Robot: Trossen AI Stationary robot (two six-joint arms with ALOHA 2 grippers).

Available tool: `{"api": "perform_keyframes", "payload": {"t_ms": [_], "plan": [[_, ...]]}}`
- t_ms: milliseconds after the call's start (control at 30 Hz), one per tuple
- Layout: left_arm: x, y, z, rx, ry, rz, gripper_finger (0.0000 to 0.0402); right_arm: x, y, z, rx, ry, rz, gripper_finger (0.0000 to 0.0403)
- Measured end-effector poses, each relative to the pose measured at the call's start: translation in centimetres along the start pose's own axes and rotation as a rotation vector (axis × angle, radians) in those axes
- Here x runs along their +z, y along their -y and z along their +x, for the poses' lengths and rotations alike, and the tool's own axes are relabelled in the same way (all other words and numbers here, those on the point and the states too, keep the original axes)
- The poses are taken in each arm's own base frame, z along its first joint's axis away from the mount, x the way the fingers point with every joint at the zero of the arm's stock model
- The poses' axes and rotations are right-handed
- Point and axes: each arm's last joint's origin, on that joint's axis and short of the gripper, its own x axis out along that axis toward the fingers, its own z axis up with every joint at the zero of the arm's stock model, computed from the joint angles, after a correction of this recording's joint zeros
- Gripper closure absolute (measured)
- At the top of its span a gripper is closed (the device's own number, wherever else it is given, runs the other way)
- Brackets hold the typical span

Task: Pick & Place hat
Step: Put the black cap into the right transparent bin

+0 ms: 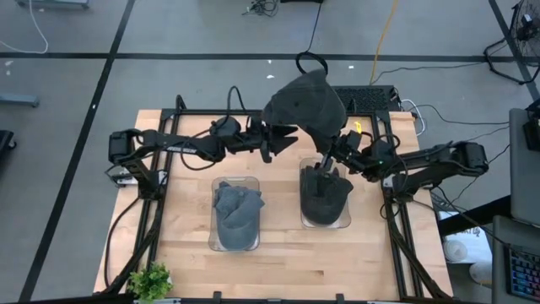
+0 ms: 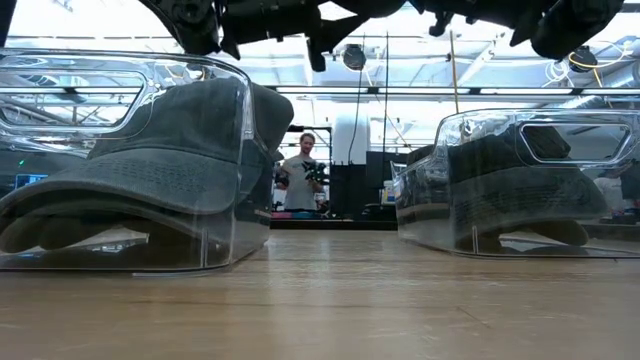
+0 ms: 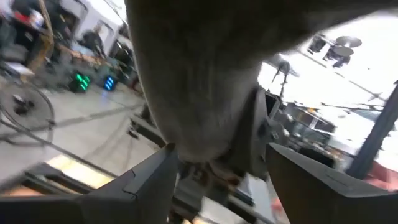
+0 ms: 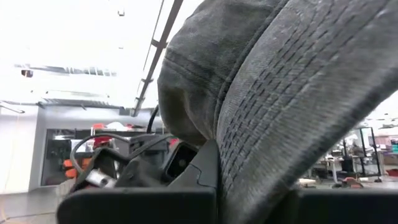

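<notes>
A dark grey cap is held up in the air over the table's far middle, above the two bins. My right gripper is shut on it from below. In the right wrist view the stitched brim fills the right of the picture. My left gripper is open beside the cap's left side. In the left wrist view its two fingers stand apart under the cap's crown. A second grey cap lies in the left clear bin, and a darker one in the right clear bin. My right gripper pinches the cap's stitched brim between its two fingers. It comes from the table's right side and slants upward. The cap stands above the fingers, lifted clear of the table and the bins. My left gripper: whether its open fingers touch the cap, I cannot tell.
Both clear bins stand on the wooden table, each with a cap inside. A small green plant sits at the near left corner. A keyboard lies past the far edge. A person stands far behind.
</notes>
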Motion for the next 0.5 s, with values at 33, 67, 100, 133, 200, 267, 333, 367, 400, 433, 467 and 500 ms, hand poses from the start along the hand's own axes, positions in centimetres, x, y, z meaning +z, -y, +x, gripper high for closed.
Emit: {"api": "perform_keyframes", "payload": {"t_ms": [33,67,100,133,200,267,333,367,400,433,467,500], "plan": [[0.08,-0.07,-0.01,0.012,0.012,0.018,0.0147,0.01,-0.12,-0.03,0.003,0.001,0.002,0.0402],[0.12,-0.08,-0.01,0.022,0.021,0.037,0.0147,0.11,-0.21,-0.05,0.005,0.009,0.004,0.0402],[0.16,-0.07,0.00,0.031,0.029,0.057,0.0147,0.24,-0.35,-0.09,0.009,0.020,0.008,0.0403],[0.15,-0.08,0.01,0.038,0.032,0.074,0.0147,0.39,-0.49,-0.14,0.013,0.032,0.011,0.0403],[0.30,-0.06,0.01,0.044,0.054,0.102,0.0147,0.55,-0.77,-0.22,0.024,0.044,0.016,0.0403],[0.60,0.06,-0.02,0.034,0.084,0.125,0.0146,0.62,-0.94,-0.27,0.030,0.050,0.022,0.0403],[0.77,0.18,-0.03,0.025,0.101,0.129,0.0147,0.68,-1.03,-0.30,0.033,0.054,0.035,0.0403],[0.82,0.25,-0.04,0.017,0.106,0.124,0.0147,0.68,-1.03,-0.30,0.033,0.053,0.046,0.0403],[0.83,0.28,-0.03,0.011,0.105,0.120,0.0147,0.67,-1.04,-0.30,0.034,0.053,0.057,0.0403],[0.85,0.36,0.02,0.009,0.105,0.118,0.0147,0.66,-1.04,-0.30,0.034,0.052,0.064,0.0403],[0.87,0.46,0.08,0.005,0.104,0.118,0.0147,0.61,-1.05,-0.29,0.034,0.050,0.066,0.0403],[0.81,0.56,0.10,0.002,0.103,0.117,0.0147,0.50,-1.07,-0.27,0.034,0.048,0.067,0.0403]]}}
